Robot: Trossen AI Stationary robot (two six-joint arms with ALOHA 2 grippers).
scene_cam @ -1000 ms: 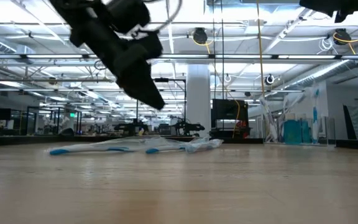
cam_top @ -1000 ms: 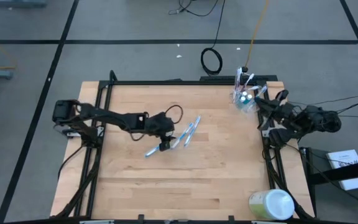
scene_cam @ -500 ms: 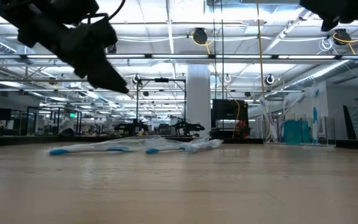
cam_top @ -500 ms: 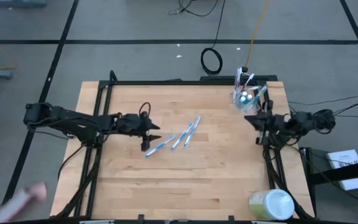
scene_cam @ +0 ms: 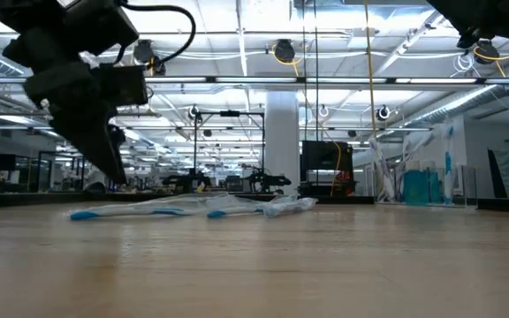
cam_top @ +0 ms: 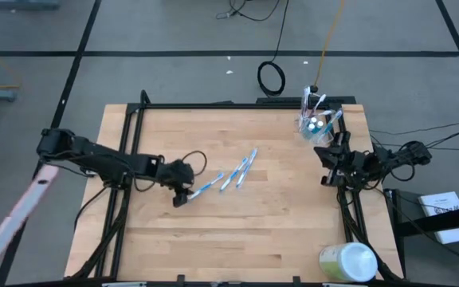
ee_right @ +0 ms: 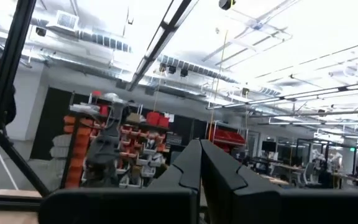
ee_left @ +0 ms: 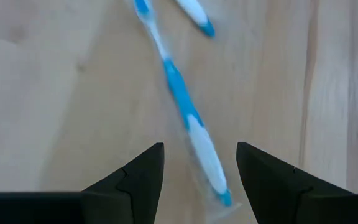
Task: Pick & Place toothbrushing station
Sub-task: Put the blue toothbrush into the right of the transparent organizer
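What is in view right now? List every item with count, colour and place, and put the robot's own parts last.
Slim blue-and-white toothbrushes: three or so, exact count unclear, lying loose at the table's middle; the nearest lies between the left gripper's open fingers.
Small clear plastic cup: one, far right corner, holding upright toothbrushes.
Large pale green-and-white round container: one, near right edge.
Wooden table: one, light brown, black frame.
Black cable coil: one, on the floor beyond the table.
Pale pink blurred object: one, off the table's left; cannot tell what it is.
Left gripper: black, open, low beside the loose toothbrushes.
Right gripper: black, shut, at the right edge.
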